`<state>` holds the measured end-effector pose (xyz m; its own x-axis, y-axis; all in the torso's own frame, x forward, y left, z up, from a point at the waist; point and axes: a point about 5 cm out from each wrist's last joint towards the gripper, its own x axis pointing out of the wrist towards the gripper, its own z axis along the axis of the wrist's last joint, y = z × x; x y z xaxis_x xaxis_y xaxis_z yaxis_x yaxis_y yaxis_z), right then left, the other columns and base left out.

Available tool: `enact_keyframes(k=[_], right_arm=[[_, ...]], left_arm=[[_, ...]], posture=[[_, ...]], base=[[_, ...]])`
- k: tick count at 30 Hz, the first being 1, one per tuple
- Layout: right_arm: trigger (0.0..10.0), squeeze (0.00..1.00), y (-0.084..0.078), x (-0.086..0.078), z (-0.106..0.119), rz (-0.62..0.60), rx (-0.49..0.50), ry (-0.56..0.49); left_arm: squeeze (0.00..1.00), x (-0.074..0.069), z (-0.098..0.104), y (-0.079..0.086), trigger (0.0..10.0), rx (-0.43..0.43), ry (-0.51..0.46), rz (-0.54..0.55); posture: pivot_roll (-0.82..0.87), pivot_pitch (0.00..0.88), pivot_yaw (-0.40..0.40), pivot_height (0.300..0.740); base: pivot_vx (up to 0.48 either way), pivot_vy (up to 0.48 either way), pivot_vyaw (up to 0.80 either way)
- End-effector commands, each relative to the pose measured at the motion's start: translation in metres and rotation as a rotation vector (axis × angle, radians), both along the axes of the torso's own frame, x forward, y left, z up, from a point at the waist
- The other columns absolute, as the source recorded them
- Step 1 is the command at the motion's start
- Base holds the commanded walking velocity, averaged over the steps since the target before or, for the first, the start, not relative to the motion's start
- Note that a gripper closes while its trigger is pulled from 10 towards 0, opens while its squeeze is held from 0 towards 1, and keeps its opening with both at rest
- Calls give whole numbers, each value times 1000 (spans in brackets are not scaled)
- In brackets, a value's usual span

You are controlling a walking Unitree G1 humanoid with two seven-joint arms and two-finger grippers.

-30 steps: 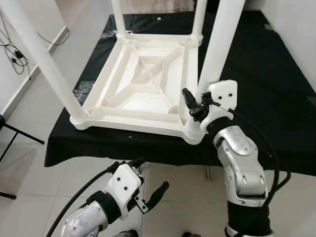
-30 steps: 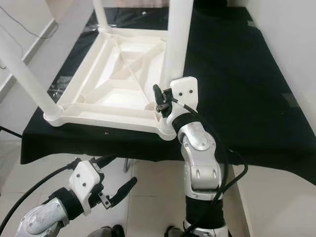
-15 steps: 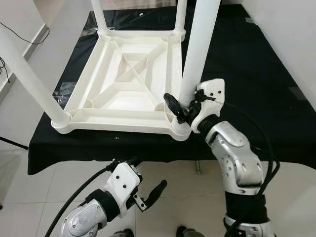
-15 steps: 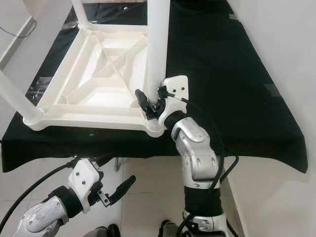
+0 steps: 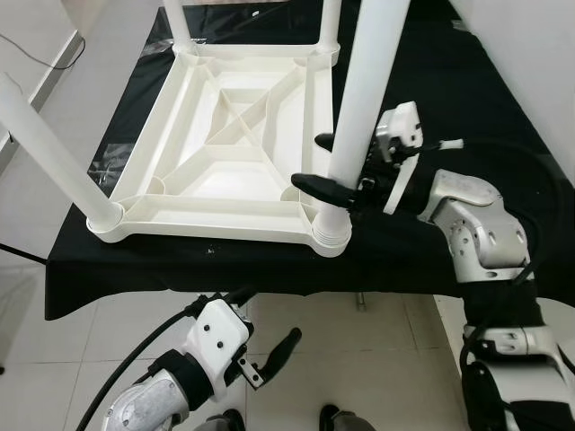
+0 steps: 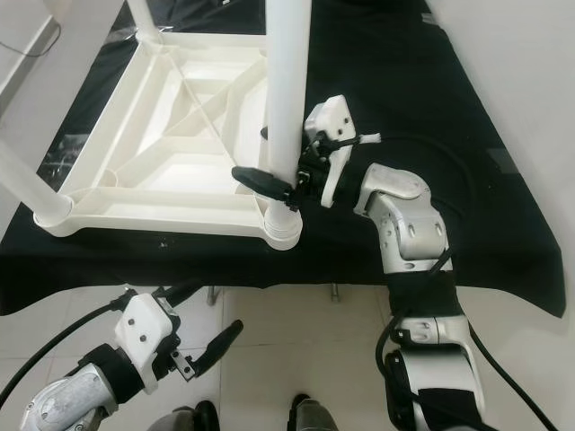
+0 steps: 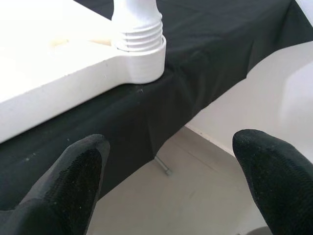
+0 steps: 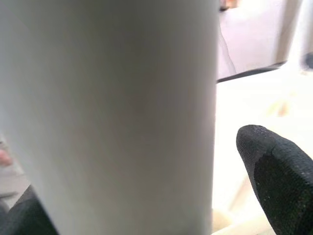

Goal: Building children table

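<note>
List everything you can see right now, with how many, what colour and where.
Table top: one, white, upside down on the black cloth, ribbed underside up.
Table legs: four, white, standing up from the corner sockets.
Black cloth: one, draped over the work table.
Clear plastic wrap: some, on the cloth left of the table top.
Floor: pale tiles, below.
Cable: one, dark, on the wall far left.
Right end effector: black fingers either side of the near right leg, just above its socket.
Left end effector: open, just above table height, before the table.
</note>
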<state>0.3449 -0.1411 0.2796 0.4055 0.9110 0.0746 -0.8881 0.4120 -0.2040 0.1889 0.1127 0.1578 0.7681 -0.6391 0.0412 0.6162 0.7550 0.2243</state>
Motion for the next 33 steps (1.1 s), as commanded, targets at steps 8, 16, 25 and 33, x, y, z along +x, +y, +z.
enact_keyframes(k=[8, 16, 25, 33], right_arm=[[0, 0, -8, -1, -7, 230, -46, 85], [0, 0, -17, 1, -27, 176, -55, 119], [0, 0, -1, -16, -102, -613, -40, 304], [0, 0, 8, -29, -114, -1009, -9, 335]], left_arm=[[0, -16, 23, 9, 10000, -82, -73, 91], [0, -30, 29, 9, 10000, -102, -68, 101], [0, -37, 31, 6, 10000, -148, -34, 110], [0, -36, 29, 4, 10000, -166, -9, 102]], posture=[[69, 255, -15, 740], [71, 237, -28, 740], [61, 249, -23, 740], [57, 242, -7, 740]], base=[[0, 0, 0], [0, 0, 0], [0, 0, 0], [0, 0, 0]])
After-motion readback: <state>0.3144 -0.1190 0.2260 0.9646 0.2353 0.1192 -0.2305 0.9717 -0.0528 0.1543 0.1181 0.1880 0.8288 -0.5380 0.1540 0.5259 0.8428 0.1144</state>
